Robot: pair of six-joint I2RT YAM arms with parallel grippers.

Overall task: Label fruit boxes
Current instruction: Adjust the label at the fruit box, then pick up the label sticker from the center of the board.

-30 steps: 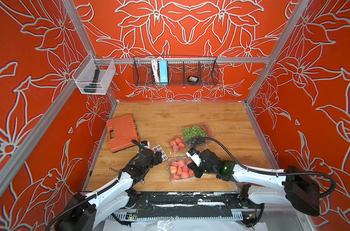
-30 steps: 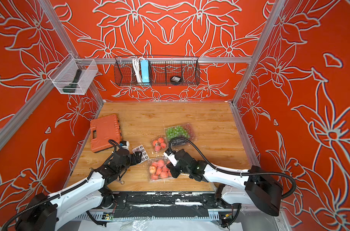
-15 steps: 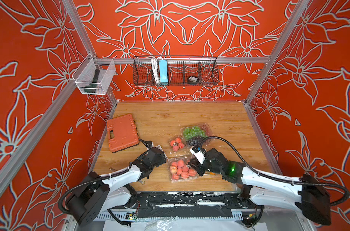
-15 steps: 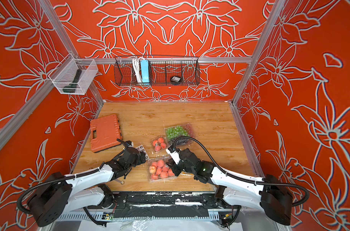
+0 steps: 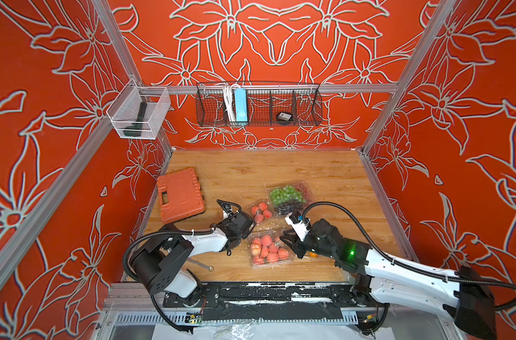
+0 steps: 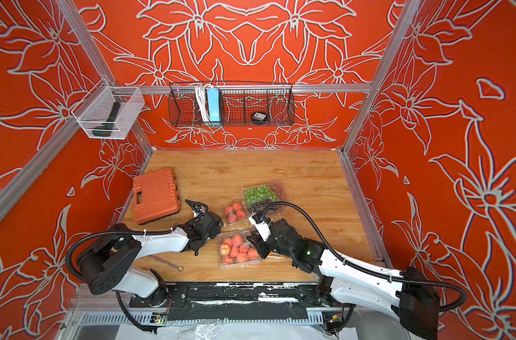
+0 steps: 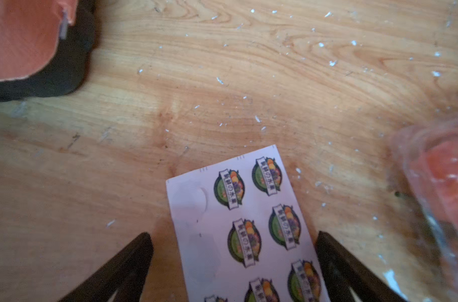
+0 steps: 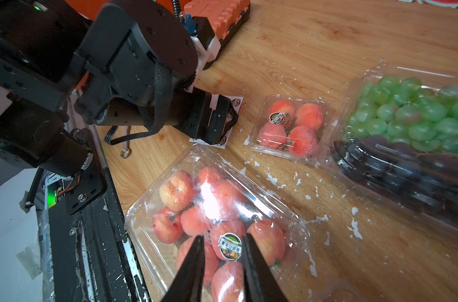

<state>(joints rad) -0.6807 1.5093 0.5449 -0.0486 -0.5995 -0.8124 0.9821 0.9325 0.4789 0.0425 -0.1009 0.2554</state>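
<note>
A large clear box of peaches (image 5: pixel 267 250) lies near the front edge with a round sticker (image 8: pixel 230 247) on its lid. My right gripper (image 8: pixel 223 236) hovers just above that lid, open a little, its tips either side of the sticker and holding nothing. Behind it are the small peach box (image 5: pixel 259 212), which carries a sticker, and the grape box (image 5: pixel 289 195). A bit of orange fruit (image 5: pixel 312 255) peeks out under my right arm. My left gripper (image 7: pixel 233 239) is wide open low over the white sticker sheet (image 7: pixel 243 224), one finger on each side of it.
An orange tool case (image 5: pixel 180 194) lies at the left of the wooden table (image 5: pixel 280 170). A thin metal rod (image 5: pixel 202 265) rests near the front edge under my left arm. A wire basket (image 5: pixel 258 104) and a clear bin (image 5: pixel 139 113) hang on the walls.
My right gripper went from shut to slightly open, leaving the sticker on the large peach box's lid. My left gripper moved right over the sticker sheet and opened fully.
</note>
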